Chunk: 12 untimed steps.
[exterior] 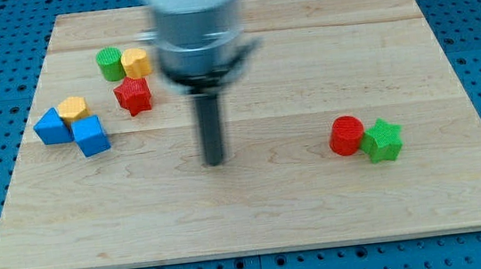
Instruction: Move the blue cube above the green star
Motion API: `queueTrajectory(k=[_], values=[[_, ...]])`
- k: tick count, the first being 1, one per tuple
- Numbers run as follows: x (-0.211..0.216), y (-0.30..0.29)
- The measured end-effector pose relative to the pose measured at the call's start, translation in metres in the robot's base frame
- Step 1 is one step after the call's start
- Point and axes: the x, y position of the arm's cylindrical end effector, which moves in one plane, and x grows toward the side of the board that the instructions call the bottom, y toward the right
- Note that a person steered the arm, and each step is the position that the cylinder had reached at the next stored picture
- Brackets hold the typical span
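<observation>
The blue cube (91, 135) lies at the view's left on the wooden board (258, 213), touching a yellow block (72, 108) and a blue triangular block (52, 126). The green star (383, 140) sits at the view's right, touching a red cylinder (346, 135) on its left. My tip (215, 161) rests on the board near the middle, well right of the blue cube and well left of the green star, touching no block.
A green cylinder (109, 64), a yellow block (135, 62) and a red star (133, 96) cluster at the view's upper left. The arm's blurred body (197, 22) hangs over the board's top middle. Blue perforated table surrounds the board.
</observation>
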Motion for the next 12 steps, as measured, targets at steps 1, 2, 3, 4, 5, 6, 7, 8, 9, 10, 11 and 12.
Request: queueTrajectory(k=[1, 2, 3, 4, 5, 6, 7, 8, 9, 10, 11, 12], values=[[-0.005, -0.114], [-0.032, -0.125], [-0.043, -0.098], [-0.065, -0.097], [-0.100, -0.114], [-0.100, -0.097], [-0.033, -0.049], [0.007, 0.002], [-0.001, -0.007], [-0.019, -0.044], [-0.036, 0.008], [-0.024, 0.109]])
